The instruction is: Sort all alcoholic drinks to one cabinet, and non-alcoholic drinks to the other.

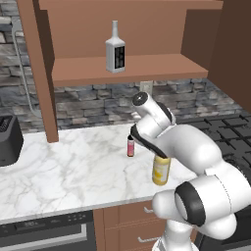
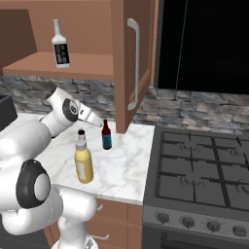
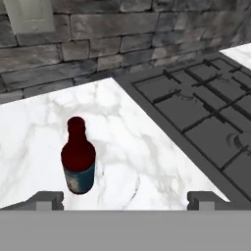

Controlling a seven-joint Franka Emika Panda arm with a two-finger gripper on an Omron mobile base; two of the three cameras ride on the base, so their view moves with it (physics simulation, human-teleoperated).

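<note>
The whitish square bottle with a black label (image 1: 115,49) (image 2: 60,46) stands on the open cabinet shelf (image 1: 147,68). On the marble counter are the slim dark-brown bottle with a blue label (image 3: 78,159) (image 2: 106,135), the stout yellow bottle (image 1: 161,169) (image 2: 83,163) and the small pink bottle (image 1: 130,146), whose black cap (image 2: 81,132) peeks out behind the yellow one. My gripper (image 3: 125,198) (image 2: 98,121) is open and empty. It hovers just above and short of the brown bottle, which sits left of centre in the hand view, nearer the left fingertip (image 3: 46,198).
A cabinet door (image 2: 130,63) hangs open just right of the brown bottle. The stove (image 2: 204,170) (image 3: 196,98) adjoins the counter on the right. A dark toaster (image 1: 7,139) sits at the far left. A stone backsplash with an outlet (image 3: 32,14) runs behind.
</note>
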